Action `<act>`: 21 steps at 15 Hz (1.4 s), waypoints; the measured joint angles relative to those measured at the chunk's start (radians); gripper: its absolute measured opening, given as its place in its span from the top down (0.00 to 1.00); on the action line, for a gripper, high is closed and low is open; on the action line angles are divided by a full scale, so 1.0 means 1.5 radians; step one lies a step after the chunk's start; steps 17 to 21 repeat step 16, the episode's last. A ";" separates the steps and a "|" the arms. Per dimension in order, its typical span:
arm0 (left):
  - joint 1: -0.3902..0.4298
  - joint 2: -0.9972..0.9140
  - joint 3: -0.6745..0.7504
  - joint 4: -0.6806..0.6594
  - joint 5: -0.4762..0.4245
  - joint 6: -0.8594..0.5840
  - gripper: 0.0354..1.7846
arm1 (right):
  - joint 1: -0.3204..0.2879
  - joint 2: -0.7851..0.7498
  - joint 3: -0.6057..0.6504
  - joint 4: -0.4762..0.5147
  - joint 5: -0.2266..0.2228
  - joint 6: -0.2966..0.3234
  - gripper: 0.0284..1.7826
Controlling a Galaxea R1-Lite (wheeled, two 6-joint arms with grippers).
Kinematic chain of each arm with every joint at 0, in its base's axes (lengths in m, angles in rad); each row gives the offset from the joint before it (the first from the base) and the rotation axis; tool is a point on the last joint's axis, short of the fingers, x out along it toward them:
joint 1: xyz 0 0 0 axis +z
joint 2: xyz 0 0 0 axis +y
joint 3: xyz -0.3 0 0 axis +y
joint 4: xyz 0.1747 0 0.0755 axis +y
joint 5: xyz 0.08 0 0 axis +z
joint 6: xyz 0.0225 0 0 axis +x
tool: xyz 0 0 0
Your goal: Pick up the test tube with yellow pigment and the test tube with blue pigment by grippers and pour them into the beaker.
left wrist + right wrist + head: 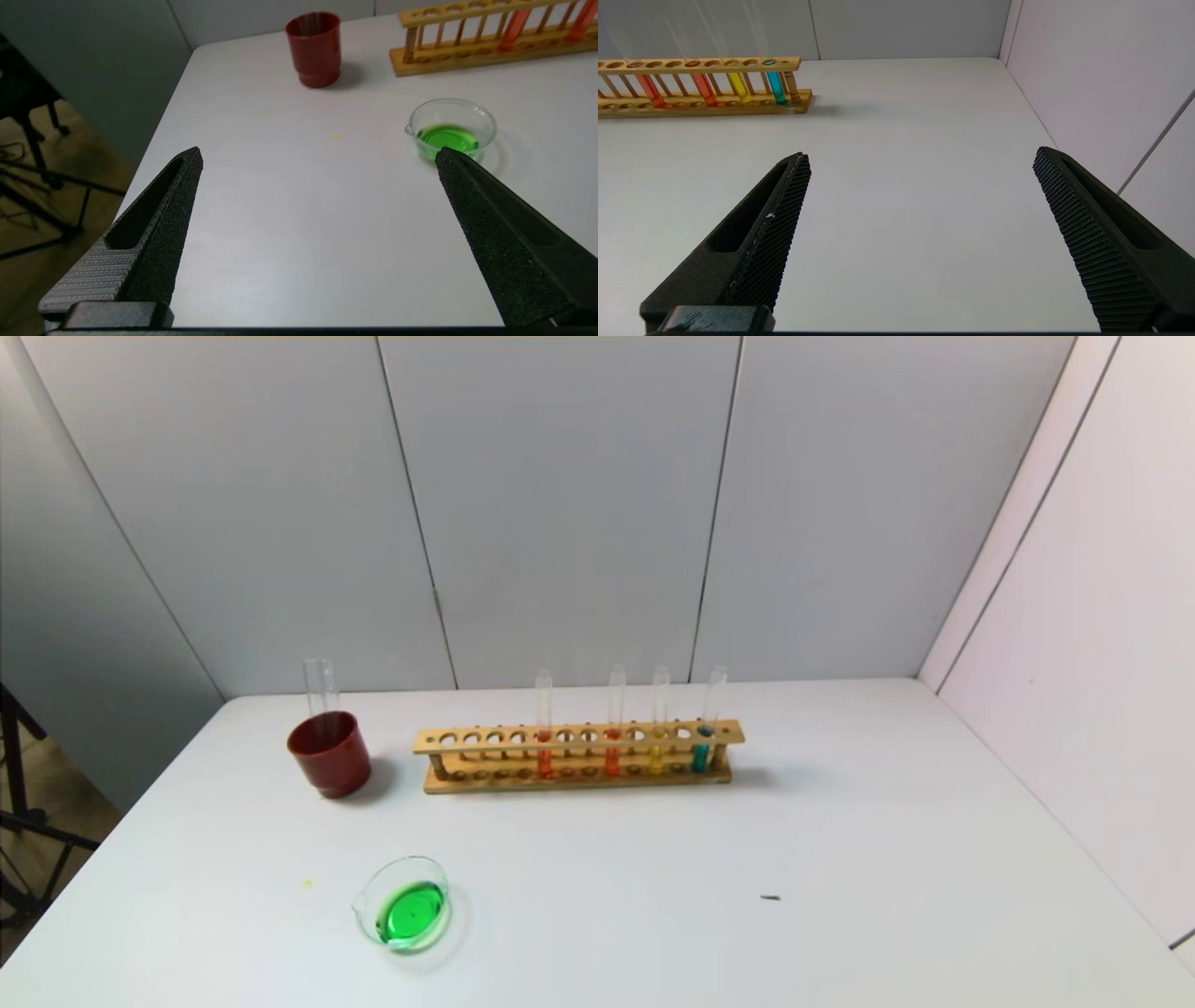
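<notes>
The yellow test tube [658,747] and the blue test tube [703,747] stand upright at the right end of a wooden rack [579,758]. They also show in the right wrist view: yellow tube [739,87], blue tube [776,87]. The clear glass beaker [407,903] holds green liquid near the table's front left, and it shows in the left wrist view [451,126]. My left gripper [317,156] is open and empty, low over the table short of the beaker. My right gripper [922,156] is open and empty over bare table. Neither gripper shows in the head view.
Two orange-red tubes [544,751] stand in the rack left of the yellow one. A dark red cup [329,753] with clear empty tubes stands left of the rack. A small yellow drop [307,883] and a dark speck [769,898] lie on the table. Walls close the back and right.
</notes>
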 joint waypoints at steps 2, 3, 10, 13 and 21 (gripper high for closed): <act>0.002 -0.014 0.027 -0.038 -0.050 -0.010 0.02 | 0.000 0.000 0.000 0.000 0.001 0.000 0.02; 0.003 -0.019 0.031 -0.025 -0.060 -0.021 0.02 | 0.000 0.000 0.000 0.000 0.000 0.000 0.02; 0.003 -0.025 0.035 -0.030 -0.040 -0.090 0.02 | 0.000 0.000 0.000 0.000 0.001 0.000 0.02; 0.003 -0.025 0.035 -0.030 -0.040 -0.090 0.02 | 0.000 0.000 0.000 0.000 0.000 0.002 0.02; 0.003 -0.025 0.035 -0.030 -0.039 -0.090 0.02 | 0.000 0.000 0.000 0.000 0.000 0.001 0.02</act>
